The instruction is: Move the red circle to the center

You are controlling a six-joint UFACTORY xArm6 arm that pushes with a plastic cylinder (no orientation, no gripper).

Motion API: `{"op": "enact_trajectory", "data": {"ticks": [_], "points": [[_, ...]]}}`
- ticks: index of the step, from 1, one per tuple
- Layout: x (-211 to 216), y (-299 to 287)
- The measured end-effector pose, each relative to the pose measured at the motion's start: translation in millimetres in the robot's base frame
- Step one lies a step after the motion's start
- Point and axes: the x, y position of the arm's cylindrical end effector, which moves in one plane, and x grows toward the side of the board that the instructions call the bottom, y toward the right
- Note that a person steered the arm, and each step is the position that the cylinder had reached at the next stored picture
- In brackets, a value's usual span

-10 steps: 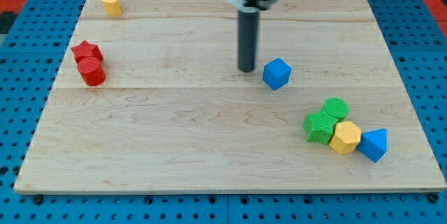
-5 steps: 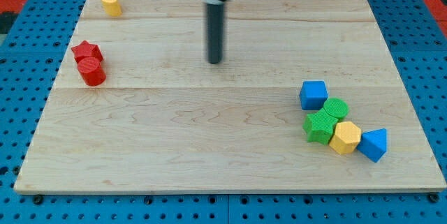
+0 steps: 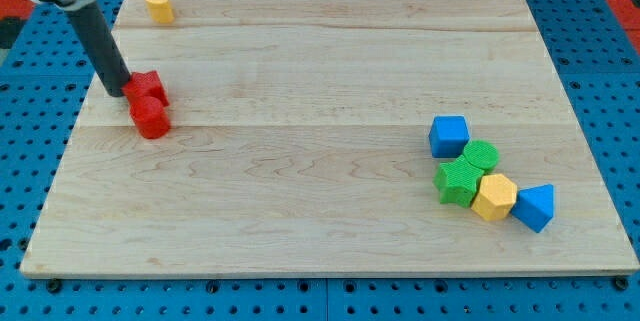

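The red circle lies on the wooden board at the view's left, touching a red star-shaped block just above it. My tip is at the left side of the red star, touching it or nearly so, and up-left of the red circle. The rod slants up toward the view's top left corner.
A yellow block sits near the board's top left corner. At the view's right is a cluster: a blue cube, a green circle, a green block, a yellow hexagon and a blue block.
My tip moved from the board's upper middle to the far left, beside the red star. The red star and red circle have shifted right and slightly down. The blue cube stays by the cluster.
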Motion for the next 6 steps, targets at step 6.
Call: {"op": "enact_trajectory", "data": {"ticks": [6], "points": [[56.1,36.9]]}}
